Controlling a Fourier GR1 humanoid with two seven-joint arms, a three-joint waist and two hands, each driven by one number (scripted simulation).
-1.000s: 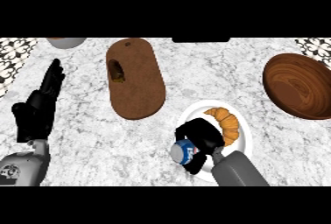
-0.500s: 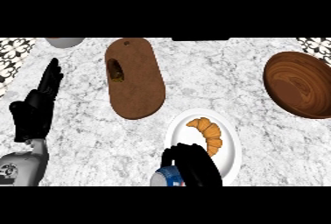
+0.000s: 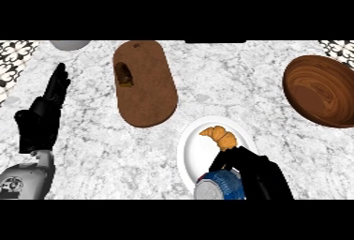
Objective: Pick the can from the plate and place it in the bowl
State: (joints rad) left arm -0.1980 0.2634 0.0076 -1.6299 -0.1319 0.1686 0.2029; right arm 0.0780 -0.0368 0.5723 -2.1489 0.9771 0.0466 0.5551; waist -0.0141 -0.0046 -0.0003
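**Listener:** What is on the worktop right now?

**Operator:** I see a white and grey marble worktop from above. My right hand, black, is at the lower edge, with its fingers curled round a blue and silver can. The can sits at the near rim of a round white plate, which also holds a golden croissant just beyond my fingers. I cannot tell whether the can is lifted or touching the plate.

**Listener:** And the target?

**Operator:** The dark wooden bowl lies at the far right, well apart from the plate. My left hand rests open at the left, fingers straight.

**Listener:** How would you do this step well?

**Operator:** I judge I should raise the can straight up, pass it over the croissant without brushing it, carry it above the bowl's rim, then lower it inside before opening my fingers.
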